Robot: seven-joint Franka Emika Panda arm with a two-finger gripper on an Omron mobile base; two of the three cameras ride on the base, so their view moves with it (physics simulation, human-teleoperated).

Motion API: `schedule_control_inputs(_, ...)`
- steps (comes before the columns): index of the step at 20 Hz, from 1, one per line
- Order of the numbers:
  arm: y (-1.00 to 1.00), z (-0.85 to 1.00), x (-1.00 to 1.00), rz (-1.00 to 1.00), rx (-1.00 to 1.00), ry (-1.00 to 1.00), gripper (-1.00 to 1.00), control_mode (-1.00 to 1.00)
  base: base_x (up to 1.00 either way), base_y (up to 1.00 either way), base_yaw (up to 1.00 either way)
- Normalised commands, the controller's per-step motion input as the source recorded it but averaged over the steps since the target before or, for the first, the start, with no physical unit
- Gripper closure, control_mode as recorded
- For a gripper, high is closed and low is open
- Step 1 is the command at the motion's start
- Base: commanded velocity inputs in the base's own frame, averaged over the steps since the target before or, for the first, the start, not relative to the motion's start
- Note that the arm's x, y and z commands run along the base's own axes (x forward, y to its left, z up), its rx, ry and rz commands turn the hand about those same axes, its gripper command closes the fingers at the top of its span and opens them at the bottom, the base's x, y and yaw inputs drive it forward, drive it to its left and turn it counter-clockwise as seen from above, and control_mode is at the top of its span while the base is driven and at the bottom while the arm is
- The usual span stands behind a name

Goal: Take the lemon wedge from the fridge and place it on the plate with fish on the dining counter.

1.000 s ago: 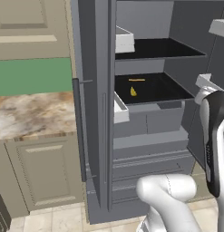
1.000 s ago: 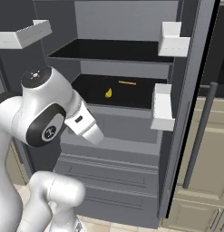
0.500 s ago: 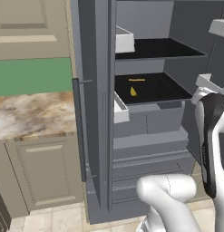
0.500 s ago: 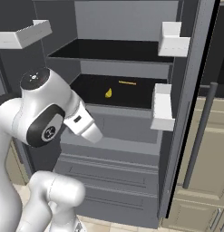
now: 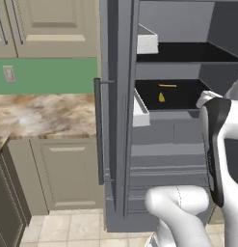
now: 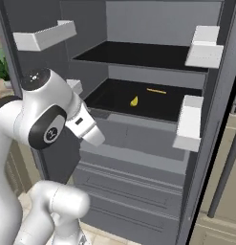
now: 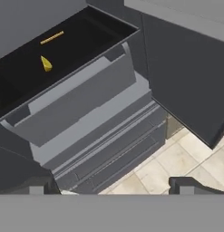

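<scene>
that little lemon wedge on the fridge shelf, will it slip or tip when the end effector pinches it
The lemon wedge looks tiny and tapered, so it is probably light and could squirt out of a pinch. It rests on a smooth dark shelf, so a nudge may slide it. It is probably firm, not floppy.

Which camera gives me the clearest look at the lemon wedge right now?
Hand view: the lemon wedge sits unobstructed on the dark lower shelf. Left base view shows it smaller, deep in the fridge; right base view, too.
</scene>
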Motion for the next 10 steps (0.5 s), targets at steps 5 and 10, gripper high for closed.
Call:
schedule_control_inputs(5, 0.0, 0.0, 0.0, 0.0, 0.0, 0.0, -1.0, 1.0, 0.37, -0.25, 0.03)
schedule_control_inputs(10, 0.0, 0.0, 0.0, 0.0, 0.0, 0.0, -1.0, 1.0, 0.73, -0.35, 0.03)
